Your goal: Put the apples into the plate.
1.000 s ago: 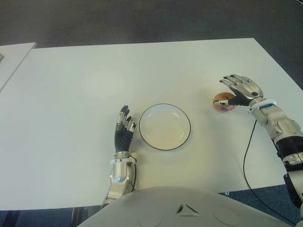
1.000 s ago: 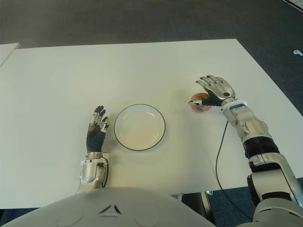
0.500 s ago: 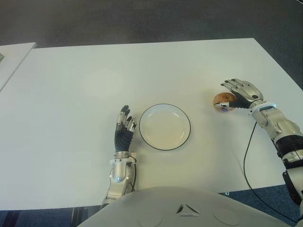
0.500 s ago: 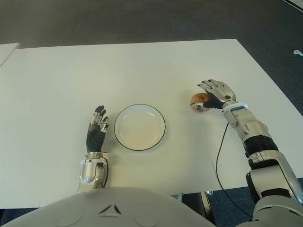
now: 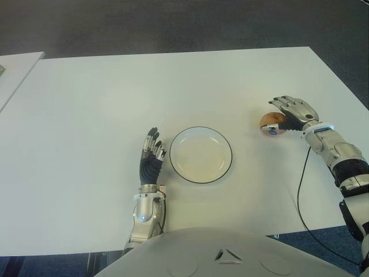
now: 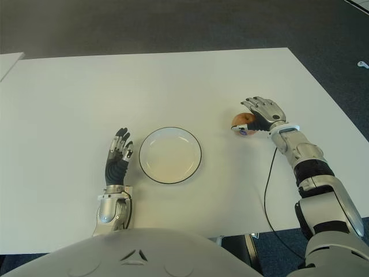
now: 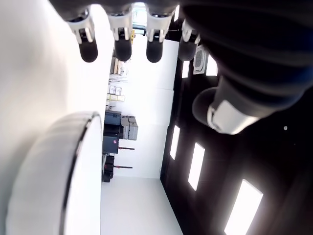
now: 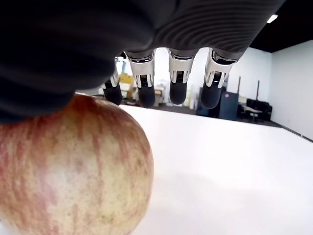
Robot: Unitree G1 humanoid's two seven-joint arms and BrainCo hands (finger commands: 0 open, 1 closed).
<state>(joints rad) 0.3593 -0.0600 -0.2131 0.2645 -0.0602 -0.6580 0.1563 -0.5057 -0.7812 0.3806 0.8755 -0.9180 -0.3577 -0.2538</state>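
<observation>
One red-yellow apple [image 5: 270, 123] sits on the white table [image 5: 86, 104], to the right of the empty black-rimmed white plate [image 5: 200, 154]. My right hand [image 5: 283, 111] is cupped over the apple's top and right side, its fingers [image 8: 178, 88] stretched out past the apple [image 8: 73, 166] and not wrapped around it. The thumb reaches across over the fruit. My left hand [image 5: 151, 156] stands open just left of the plate, fingers [image 7: 122, 49] straight, holding nothing, with the plate's rim [image 7: 54, 171] close by.
A black cable [image 5: 301, 190] runs from my right wrist down over the table's front edge. A second white table [image 5: 14, 72] stands at the far left. Dark carpet lies beyond the table's far and right edges.
My right hand has come down over the apple, its fingers lower and flatter than a second ago. The apple, the plate and my left hand have not moved.
</observation>
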